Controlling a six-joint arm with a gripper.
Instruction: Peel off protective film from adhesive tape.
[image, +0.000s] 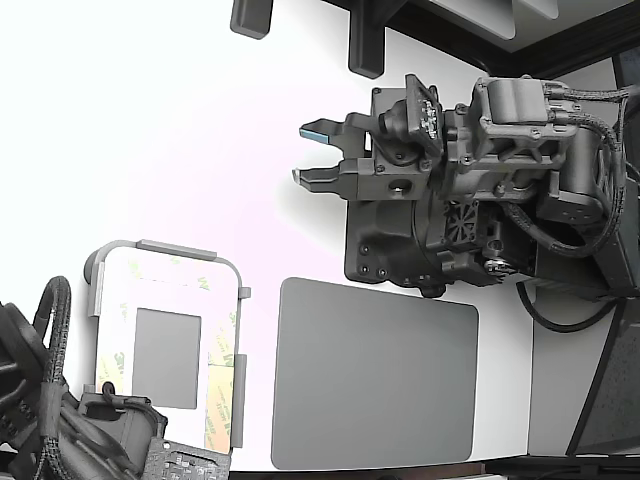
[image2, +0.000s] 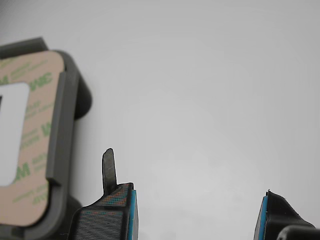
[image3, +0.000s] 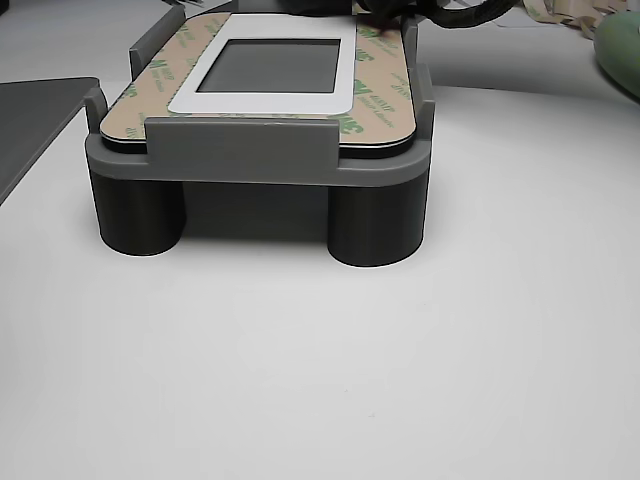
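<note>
Item, your gripper (image: 312, 153): jaws parted, nothing between them, blue-padded fingertips (image2: 131, 215) over bare white table (image: 180, 130). Item, grey fixture (image3: 250, 160): at about 7 o'clock from the gripper in the exterior view, well apart from it, raised on round legs. Item, protective film (image3: 375, 95): tan liner with green logos, lying flat as a frame on the fixture's white plate (image3: 262, 98) around the grey square (image3: 268, 66). Item, grey mat (image: 375, 375): just beside the fixture, toward its 3 o'clock.

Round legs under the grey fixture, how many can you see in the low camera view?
2. One round leg stands under the fixture's front corner at that view's left, the other at its right. Any rear legs would be hidden behind them.
</note>
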